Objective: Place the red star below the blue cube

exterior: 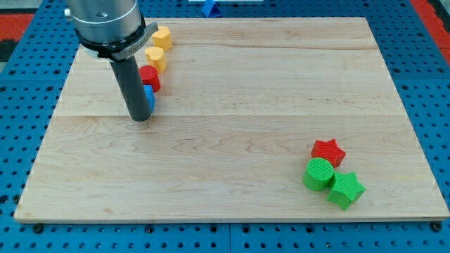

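Note:
The red star (329,152) lies at the view's lower right on the wooden board (232,105). The blue cube (149,98) is at the upper left, mostly hidden behind my rod. My tip (140,118) rests on the board right against the blue cube's lower side, far from the red star. A red block (150,76) sits just above the blue cube, touching it.
Two yellow blocks (155,57) (163,36) stand above the red block in a rising line. A green cylinder (318,173) and a green star (345,189) sit just below the red star. A blue block (209,8) lies beyond the board's top edge.

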